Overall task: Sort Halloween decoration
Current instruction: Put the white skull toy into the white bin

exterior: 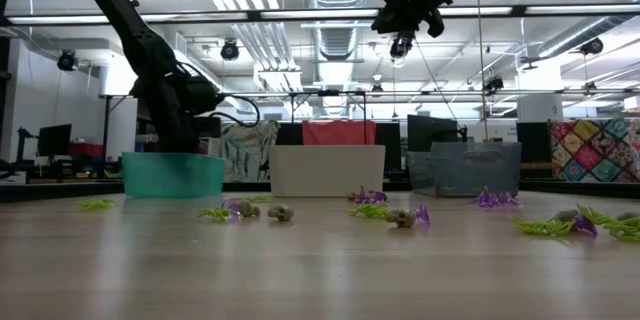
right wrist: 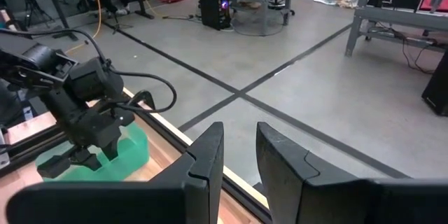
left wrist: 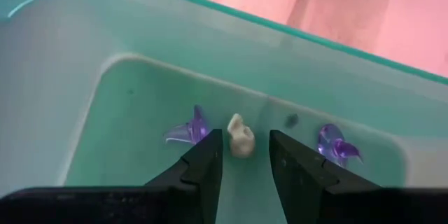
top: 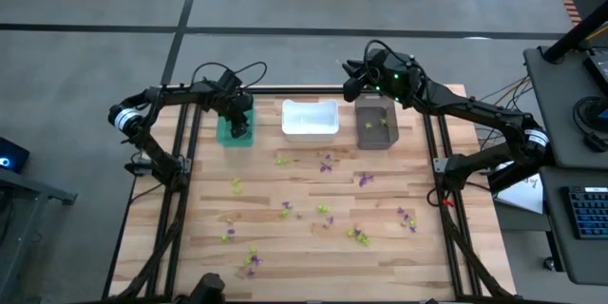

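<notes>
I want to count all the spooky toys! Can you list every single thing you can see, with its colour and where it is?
Halloween decoration: many tiny trinkets, purple, lime-green and pale, scattered over the table's middle and near half.
trinkets in the teal bin: two purple, one pale, on its floor.
teal bin: one, far edge, left.
white bin: one, far edge, middle.
dark brown bin: one, far edge, right; small lime-green bits inside.
table: one, light wood planks.
left gripper: dark, open, down inside the teal bin, the pale trinket lying just past its tips.
right gripper: dark, open, empty, high over the table's far edge by the dark brown bin.
</notes>
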Motion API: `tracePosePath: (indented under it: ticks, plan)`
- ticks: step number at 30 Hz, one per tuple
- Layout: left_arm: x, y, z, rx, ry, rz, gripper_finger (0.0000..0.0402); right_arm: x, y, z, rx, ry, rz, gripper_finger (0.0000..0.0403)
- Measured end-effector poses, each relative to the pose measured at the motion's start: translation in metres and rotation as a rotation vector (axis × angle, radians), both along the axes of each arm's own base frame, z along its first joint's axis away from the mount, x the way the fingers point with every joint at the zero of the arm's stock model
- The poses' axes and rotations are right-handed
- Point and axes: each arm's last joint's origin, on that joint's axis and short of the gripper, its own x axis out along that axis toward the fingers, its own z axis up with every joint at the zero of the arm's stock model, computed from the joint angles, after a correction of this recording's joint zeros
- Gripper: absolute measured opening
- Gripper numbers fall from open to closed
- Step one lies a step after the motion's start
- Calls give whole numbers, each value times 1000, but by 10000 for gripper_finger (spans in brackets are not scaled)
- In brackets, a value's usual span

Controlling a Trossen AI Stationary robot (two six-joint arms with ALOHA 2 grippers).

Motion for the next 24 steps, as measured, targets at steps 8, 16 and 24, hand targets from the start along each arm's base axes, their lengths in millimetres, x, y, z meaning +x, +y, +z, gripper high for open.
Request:
tracePosePath:
  ticks: [8,16,24]
  plan:
    - [0,1,0,14,7,6,97,0,0,0,5,-4,-1,75]
    - [0,1,-1,19,15,6,38,0,0,0,5,-4,0,75]
    - [-1,0,4,6,33,11,6,0,0,0,5,-5,0,75]
